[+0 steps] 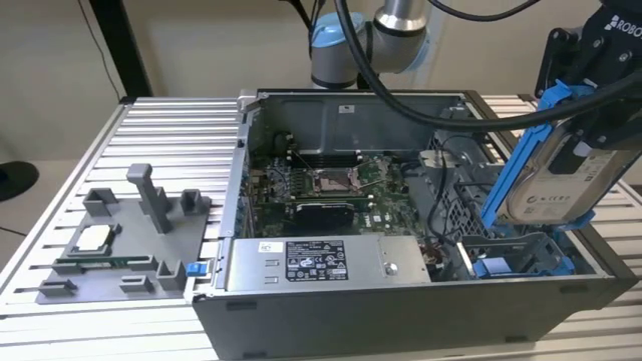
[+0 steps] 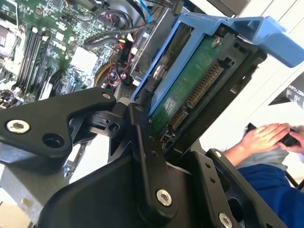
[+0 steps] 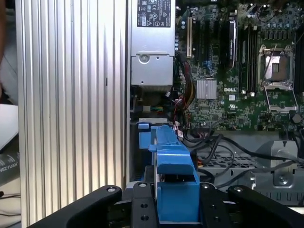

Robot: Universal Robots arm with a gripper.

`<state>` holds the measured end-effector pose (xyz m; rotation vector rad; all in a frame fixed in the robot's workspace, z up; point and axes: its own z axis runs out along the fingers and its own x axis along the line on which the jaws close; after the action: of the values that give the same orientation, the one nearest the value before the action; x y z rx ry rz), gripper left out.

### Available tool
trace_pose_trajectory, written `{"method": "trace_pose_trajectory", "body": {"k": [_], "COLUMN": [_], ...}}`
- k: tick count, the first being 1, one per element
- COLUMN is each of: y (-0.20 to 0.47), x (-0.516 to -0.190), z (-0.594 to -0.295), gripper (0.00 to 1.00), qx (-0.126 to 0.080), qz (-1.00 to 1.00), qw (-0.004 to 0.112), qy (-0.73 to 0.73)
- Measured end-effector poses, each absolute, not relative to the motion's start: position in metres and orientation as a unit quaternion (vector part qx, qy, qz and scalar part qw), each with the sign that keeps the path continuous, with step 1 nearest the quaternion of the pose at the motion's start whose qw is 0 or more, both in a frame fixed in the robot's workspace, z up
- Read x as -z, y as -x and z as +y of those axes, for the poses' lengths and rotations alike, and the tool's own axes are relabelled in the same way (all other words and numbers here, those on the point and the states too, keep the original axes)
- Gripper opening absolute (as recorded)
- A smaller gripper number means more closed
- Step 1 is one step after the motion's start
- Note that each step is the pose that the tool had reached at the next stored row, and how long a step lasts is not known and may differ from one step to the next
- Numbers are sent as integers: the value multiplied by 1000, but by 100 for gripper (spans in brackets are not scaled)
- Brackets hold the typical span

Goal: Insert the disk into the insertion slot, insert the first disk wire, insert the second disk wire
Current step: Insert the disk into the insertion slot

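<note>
Your jaws are clenched on the disk (image 1: 561, 177), its long axis standing near 1-to-7 o'clock in the exterior view; the insertion slot (image 1: 516, 256) lies just beneath, toward 7 o'clock.

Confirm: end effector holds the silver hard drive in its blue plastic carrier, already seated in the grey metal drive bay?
Not seated. In the exterior view the end effector holds the silver hard drive in its blue plastic carrier tilted in the air above the grey metal drive bay.
</note>
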<state>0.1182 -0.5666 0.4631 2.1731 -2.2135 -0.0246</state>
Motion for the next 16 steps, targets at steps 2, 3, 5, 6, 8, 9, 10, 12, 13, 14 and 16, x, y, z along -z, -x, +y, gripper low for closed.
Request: {"method": "trace_pose_trajectory", "body": {"k": [2,3,5,6,8,9,10,12,13,14,16], "y": [-118,-118,-118,-118,-117,-117,-117,-117,-117,-117,-117], "x": [-460,-459,-457,-456,-454,-453,-451,-449,-448,-447,-445], "z": [-567,-568,-569,-569,-569,-569,-569,-569,-570,-570,-570], "gripper": [0,0,0,0,0,0,0,0,0,0,0], "qx": [8,8,8,8,9,9,10,11,12,12,14], "qz": [-714,-714,-714,-714,-715,-716,-717,-718,-719,-720,-721], "qw": [20,20,20,20,19,18,18,17,16,16,14], "qy": [-700,-700,-700,-700,-699,-698,-697,-696,-695,-694,-692]}}
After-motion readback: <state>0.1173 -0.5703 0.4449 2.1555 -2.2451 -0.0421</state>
